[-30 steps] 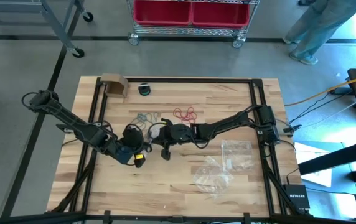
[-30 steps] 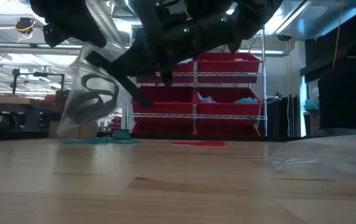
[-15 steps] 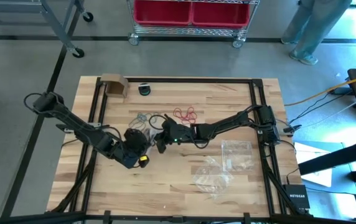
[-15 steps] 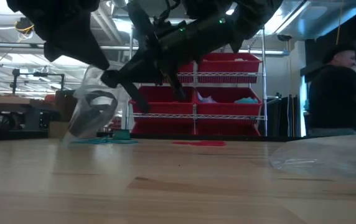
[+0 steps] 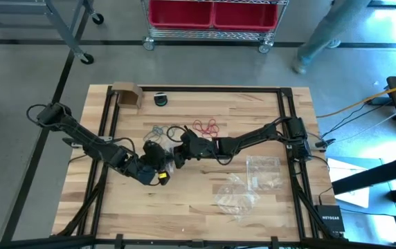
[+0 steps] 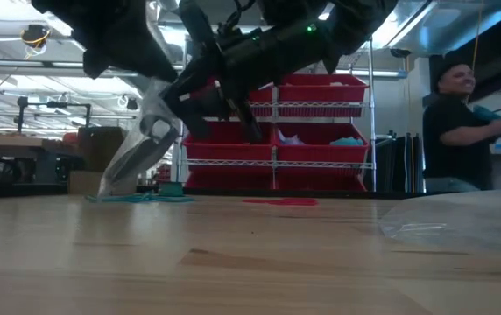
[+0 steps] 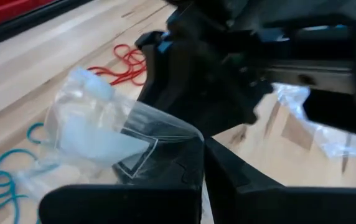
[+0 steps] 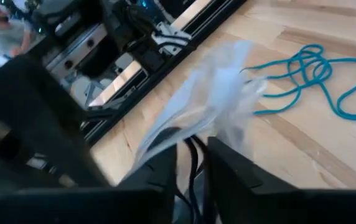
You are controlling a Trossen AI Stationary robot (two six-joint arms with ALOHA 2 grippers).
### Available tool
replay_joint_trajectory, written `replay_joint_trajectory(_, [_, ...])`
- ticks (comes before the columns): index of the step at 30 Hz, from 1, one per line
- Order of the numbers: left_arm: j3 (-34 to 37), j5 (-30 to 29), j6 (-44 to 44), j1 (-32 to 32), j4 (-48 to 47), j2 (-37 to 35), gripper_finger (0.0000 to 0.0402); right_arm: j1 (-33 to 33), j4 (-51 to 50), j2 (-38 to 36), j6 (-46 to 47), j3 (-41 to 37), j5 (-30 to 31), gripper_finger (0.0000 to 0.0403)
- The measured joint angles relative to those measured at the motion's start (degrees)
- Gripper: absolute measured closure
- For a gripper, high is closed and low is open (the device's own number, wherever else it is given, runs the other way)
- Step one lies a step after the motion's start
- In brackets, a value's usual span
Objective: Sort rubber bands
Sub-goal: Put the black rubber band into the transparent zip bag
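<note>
- My left gripper [image 7: 203,163] is pinched shut on a clear zip bag [image 7: 103,140], crinkly, thin and slippery; black rubber bands [image 8: 192,158] hang at its mouth.
- My right gripper [image 8: 192,163] has its fingers narrowly parted around those black loops.
- Beyond lie teal rubber bands [image 8: 312,78] and red rubber bands [image 7: 123,65] flat on the wooden table [image 5: 205,200]: light, floppy, best pinched where strands bunch.
</note>
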State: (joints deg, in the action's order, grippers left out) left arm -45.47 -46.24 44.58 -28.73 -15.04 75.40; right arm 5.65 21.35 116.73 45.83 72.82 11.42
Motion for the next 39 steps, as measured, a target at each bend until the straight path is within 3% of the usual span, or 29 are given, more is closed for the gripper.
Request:
replay_joint_trajectory(7, [-0.07, 0.26, 6.27, -0.13, -7.92, -0.02, 0.0402, -0.15, -0.01, 0.00, -8.73, -0.02, -4.62, 0.0225])
replay_joint_trajectory(12, [-0.11, 0.85, 9.15, -0.17, -11.85, -0.02, 0.0401, -0.20, -0.61, 0.02, -14.16, -0.07, -6.26, 0.0189])
replay_joint_trajectory(19, [-0.09, 0.39, 12.37, -0.13, -14.06, -0.02, 0.0401, -0.15, -0.71, 0.02, -14.56, -0.07, -7.43, 0.0191])
replay_joint_trajectory(25, [0.07, -0.37, 13.87, 0.05, -15.91, 0.02, 0.0402, 0.24, -0.08, -0.04, -10.62, 0.04, -11.87, 0.0198])
replay_joint_trajectory(31, [0.07, 0.32, 13.21, 0.04, -15.85, 0.02, 0.0401, 0.02, -6.49, -1.23, -24.01, 0.04, -21.91, 0.0198])
replay_joint_trajectory(39, [0.06, 1.25, 12.66, -0.20, -15.78, 0.02, 0.0401, -0.06, -26.11, -4.61, -36.92, 0.02, -20.06, 0.0195])
